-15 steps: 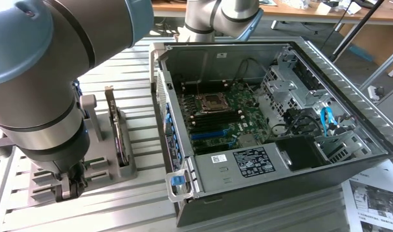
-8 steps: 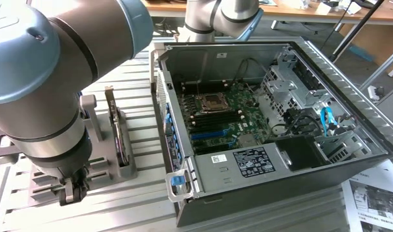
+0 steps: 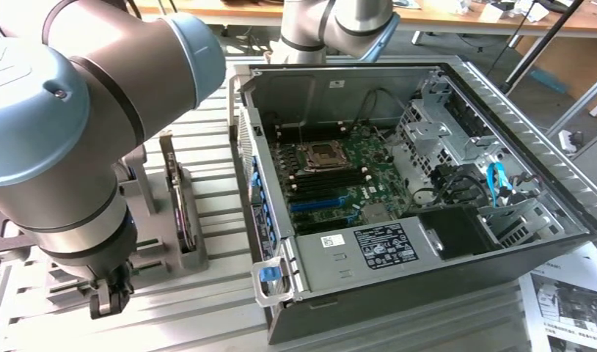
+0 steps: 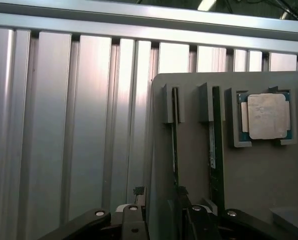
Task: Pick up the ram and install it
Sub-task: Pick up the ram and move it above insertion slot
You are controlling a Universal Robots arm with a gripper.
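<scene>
Wrist view: spread claw (image 4: 164, 222) seemingly above ram (image 4: 175, 150).

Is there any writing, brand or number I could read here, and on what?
Nothing reads clearly.
White label on the grey metal power-supply box: print too small.
Printed white paper sheet beside the open computer case: too small.
Square silver processor chip: no legible marking.

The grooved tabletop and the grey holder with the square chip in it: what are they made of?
The tabletop looks like bare aluminium: silvery grooved strips with bright glare. The grey holder seems matte plastic: dull, even colour, no shine. The square chip has a pale metallic cap.
</scene>
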